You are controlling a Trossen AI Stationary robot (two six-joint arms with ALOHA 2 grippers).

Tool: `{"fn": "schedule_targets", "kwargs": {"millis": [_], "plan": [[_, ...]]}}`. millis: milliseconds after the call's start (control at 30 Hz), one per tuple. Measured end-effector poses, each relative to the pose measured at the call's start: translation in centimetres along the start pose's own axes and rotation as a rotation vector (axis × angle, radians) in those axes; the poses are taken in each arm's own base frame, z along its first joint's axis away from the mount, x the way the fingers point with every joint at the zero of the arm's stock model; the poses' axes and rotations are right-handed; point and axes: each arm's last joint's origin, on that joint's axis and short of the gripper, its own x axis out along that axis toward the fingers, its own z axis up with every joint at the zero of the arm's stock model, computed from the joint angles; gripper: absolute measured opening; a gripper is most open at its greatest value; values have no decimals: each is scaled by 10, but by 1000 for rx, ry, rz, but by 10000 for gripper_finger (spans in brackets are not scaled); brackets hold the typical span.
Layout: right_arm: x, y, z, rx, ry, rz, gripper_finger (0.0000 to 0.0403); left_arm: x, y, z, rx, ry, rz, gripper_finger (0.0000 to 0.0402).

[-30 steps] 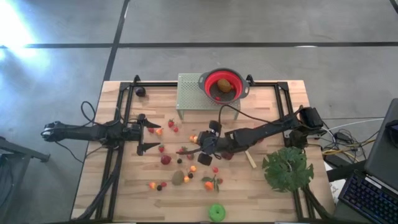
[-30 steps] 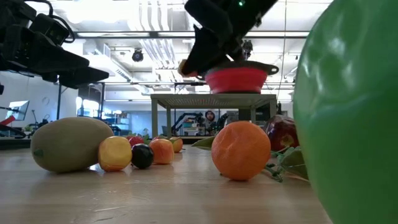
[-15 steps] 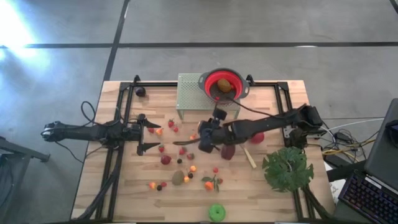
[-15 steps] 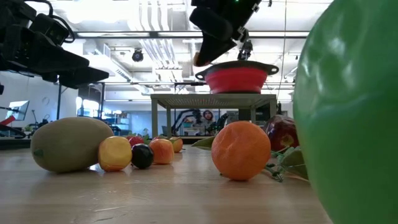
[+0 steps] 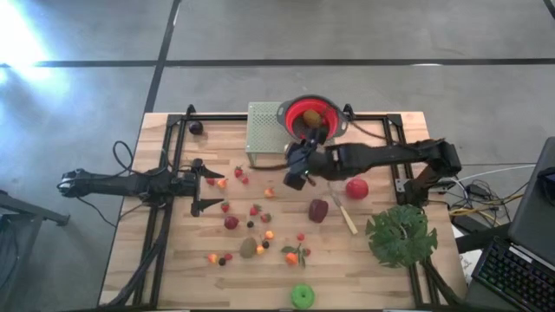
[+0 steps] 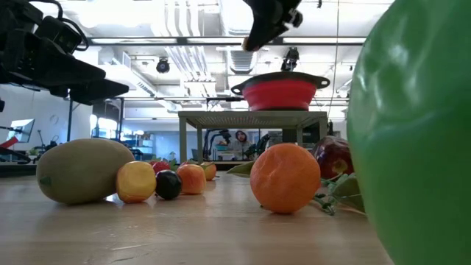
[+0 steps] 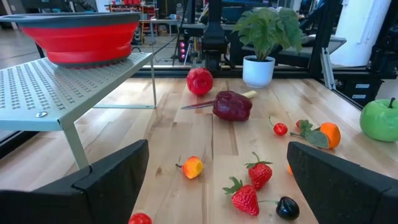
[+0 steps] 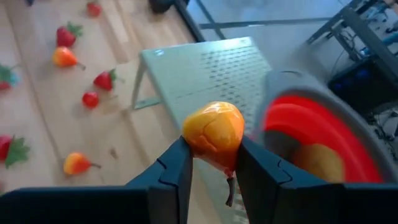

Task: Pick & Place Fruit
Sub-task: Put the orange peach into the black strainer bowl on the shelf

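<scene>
My right gripper (image 5: 297,166) hangs high over the table beside the green perforated stand (image 5: 264,134), shut on a small orange-yellow fruit (image 8: 213,134). The red bowl (image 5: 323,111) sits on that stand and holds a brown kiwi (image 8: 317,163). Strawberries (image 5: 239,172), a red apple (image 5: 355,188), a dark maroon fruit (image 5: 318,211), a kiwi (image 5: 248,248), an orange (image 5: 291,256) and a green apple (image 5: 302,296) lie scattered on the table. My left gripper (image 5: 208,184) waits open near the table's left side. My right gripper pinches the orange-yellow fruit's lower half (image 8: 217,155) between its two fingers (image 8: 171,174), one on each side. The fingers come slanting down from the table's right. The fruit is lifted clear of the table, its rounded top above the fingertips and a short stem below.
A slim pale-handled knife (image 5: 342,212) lies by the maroon fruit, and a leafy green potted plant stands toward the right near corner. Black frame rails (image 5: 178,156) run along both sides. The low view shows the kiwi (image 6: 85,171), orange (image 6: 285,177) and green apple (image 6: 412,132) close up.
My right gripper has risen from the middle of the table and moved toward the far edge, up to the stand and red bowl, carrying the orange-yellow fruit with it. The maroon fruit and knife now show from under the arm.
</scene>
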Motion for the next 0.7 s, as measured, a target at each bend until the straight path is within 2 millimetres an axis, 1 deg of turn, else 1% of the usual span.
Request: {"fn": "schedule_targets", "kwargs": {"millis": [200,367,500,700], "plan": [[-21,-38,5,68,-32,-30,106,0,0,0,0,0,0,388],[-25,-67,3,104,-6,-76,109,0,0,0,0,-1,0,388],[-20,-87,0,136,33,-93,102,0,0,0,0,-1,0,388],[0,-109,-5,177,111,-72,101,0,0,0,0,-1,0,388]]}}
